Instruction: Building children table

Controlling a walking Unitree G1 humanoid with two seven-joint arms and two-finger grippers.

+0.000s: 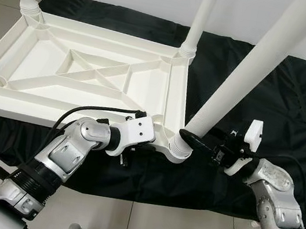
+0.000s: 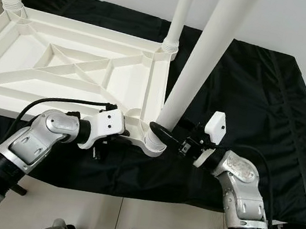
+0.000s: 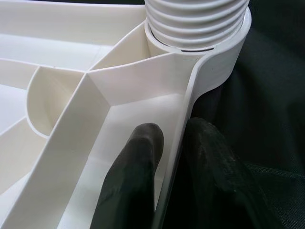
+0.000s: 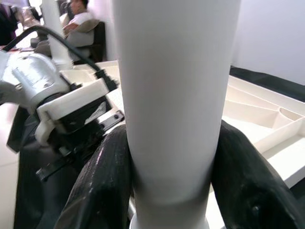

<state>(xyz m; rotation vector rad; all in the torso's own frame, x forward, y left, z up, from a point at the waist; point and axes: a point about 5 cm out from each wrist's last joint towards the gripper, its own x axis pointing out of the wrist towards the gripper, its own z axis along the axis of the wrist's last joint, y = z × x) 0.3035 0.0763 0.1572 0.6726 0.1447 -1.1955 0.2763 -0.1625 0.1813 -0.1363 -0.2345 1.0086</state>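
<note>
White plastic makes up the upturned children's table top (image 1: 89,74), which lies underside-up on a black cloth (image 1: 264,80) spread over a table. Two legs are seen standing in the far corner sockets, and a third table leg (image 1: 248,72) rises from the near corner socket (image 1: 177,149), its long axis leaning up and toward the robot's right.

That near leg is clasped low down by the right gripper (image 1: 193,140), just above the threaded collar; in the right wrist view one black finger (image 4: 102,186) is pressed to each side of the round shaft, so the fingers are closed around it across its axis. The right arm is thus the one placed to turn or seat the leg.

The left gripper (image 3: 169,157) is set on the table's rim just beside the same socket. Its fingers are pinched on the thin side wall, one finger (image 3: 138,162) inside the frame and the other outside against the cloth, so the top is judged to be steadied against twisting.

The leg's tilt suggests it is not yet fully seated; squaring it to the socket appears to be what the coming move depends on.
</note>
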